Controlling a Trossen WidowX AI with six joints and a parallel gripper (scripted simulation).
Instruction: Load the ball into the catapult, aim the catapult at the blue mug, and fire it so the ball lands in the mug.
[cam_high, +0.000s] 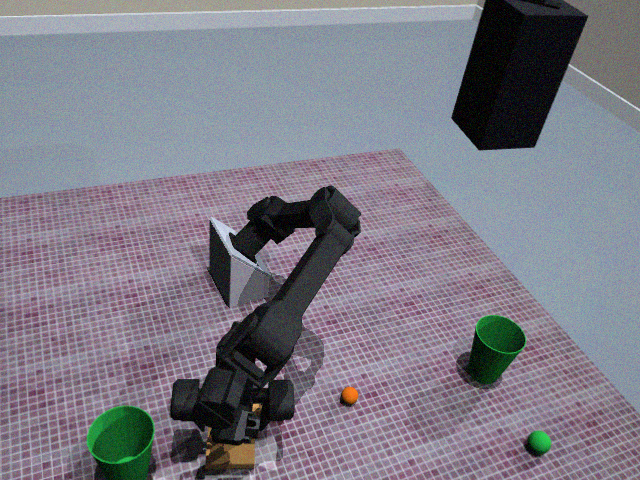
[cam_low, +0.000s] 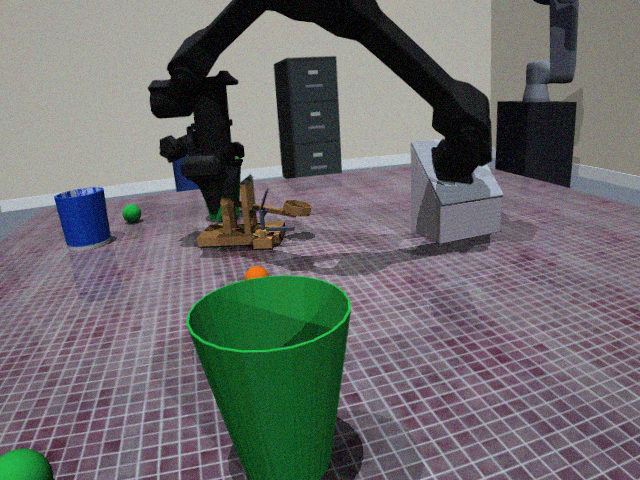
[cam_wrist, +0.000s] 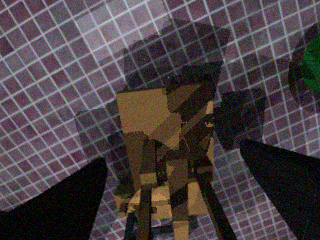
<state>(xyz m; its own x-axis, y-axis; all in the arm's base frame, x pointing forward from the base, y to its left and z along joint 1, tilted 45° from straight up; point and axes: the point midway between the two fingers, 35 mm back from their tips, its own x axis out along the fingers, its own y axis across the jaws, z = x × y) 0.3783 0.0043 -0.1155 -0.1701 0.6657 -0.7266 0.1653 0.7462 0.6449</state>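
The wooden catapult (cam_high: 230, 457) (cam_low: 212, 239) (cam_wrist: 141, 107) stands on the tiled surface, its bowl raised toward the arm's base in the exterior view. No ball shows above the bowl's rim. My gripper (cam_high: 236, 429) (cam_low: 223, 207) (cam_wrist: 173, 154) is open and empty, pointing down over the catapult, one finger on each side in the wrist view. The orange ball (cam_high: 349, 395) (cam_low: 256, 272) lies on the surface beside the catapult. The blue mug (cam_low: 82, 218) stands upright at the left in the exterior view; it does not show in the top view or the wrist view.
Green cups (cam_high: 496, 347) (cam_low: 279, 392) stand on the surface, another green cup (cam_high: 121, 439) close to the catapult. Green balls (cam_high: 539, 442) (cam_low: 131, 213) lie farther off. The arm rises from a pale slanted base (cam_high: 247, 283) (cam_low: 470, 219). A dark cabinet (cam_low: 310, 118) stands behind.
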